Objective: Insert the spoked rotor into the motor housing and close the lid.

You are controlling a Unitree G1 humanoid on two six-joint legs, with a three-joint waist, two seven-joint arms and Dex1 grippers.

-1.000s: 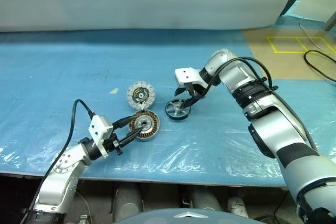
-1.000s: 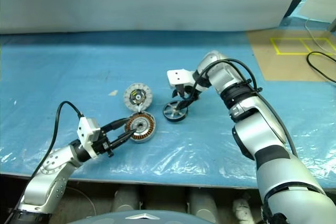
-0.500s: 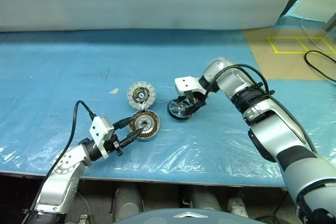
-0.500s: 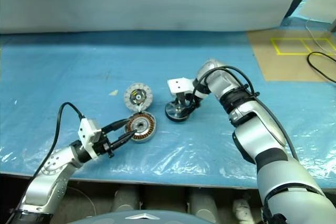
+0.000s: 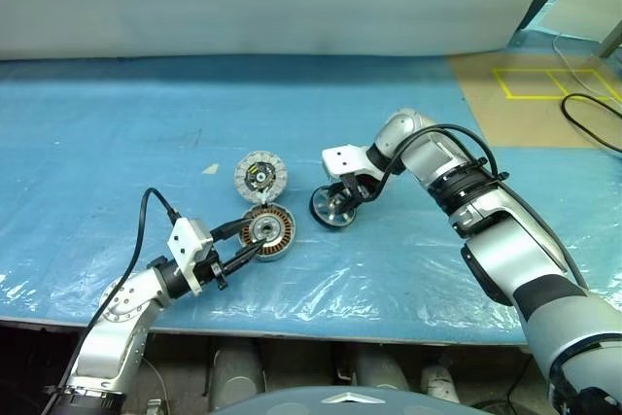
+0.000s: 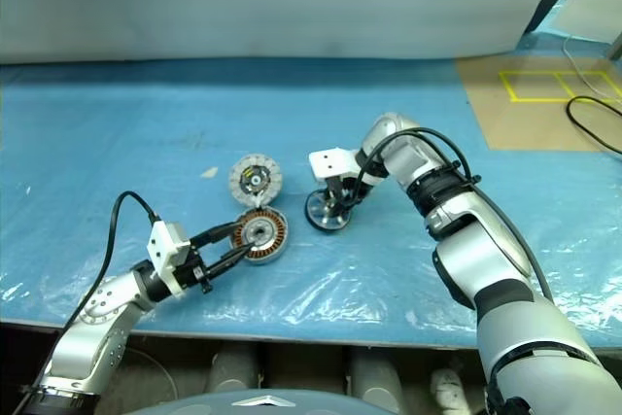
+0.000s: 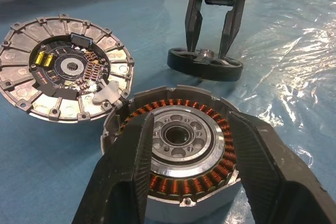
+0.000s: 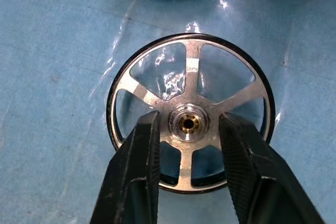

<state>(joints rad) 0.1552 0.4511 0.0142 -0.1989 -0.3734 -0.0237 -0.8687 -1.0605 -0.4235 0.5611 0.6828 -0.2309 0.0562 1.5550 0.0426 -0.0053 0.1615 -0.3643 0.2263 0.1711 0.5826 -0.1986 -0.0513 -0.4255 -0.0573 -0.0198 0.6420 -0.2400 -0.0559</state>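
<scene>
Bracketing the silver hub of the spoked rotor [image 8: 189, 124] mid-frame for lifting, the right gripper [image 8: 186, 145] jaws are closing, while the left gripper [image 7: 191, 182] jaws are hovering part open over the motor housing [image 7: 178, 145].

Left gripper [image 7: 186, 182] fingers hover over the motor housing [image 7: 181, 150] and its grey wall, copper windings ringing a silver centre. Hinged lid [image 7: 63, 74] lies open beside it, circuit face up. Beyond, right gripper [image 7: 214, 59] fingers reach down through the spoked rotor [image 7: 205, 64], either side of its hub, on blue plastic sheet [image 7: 294, 77].
</scene>
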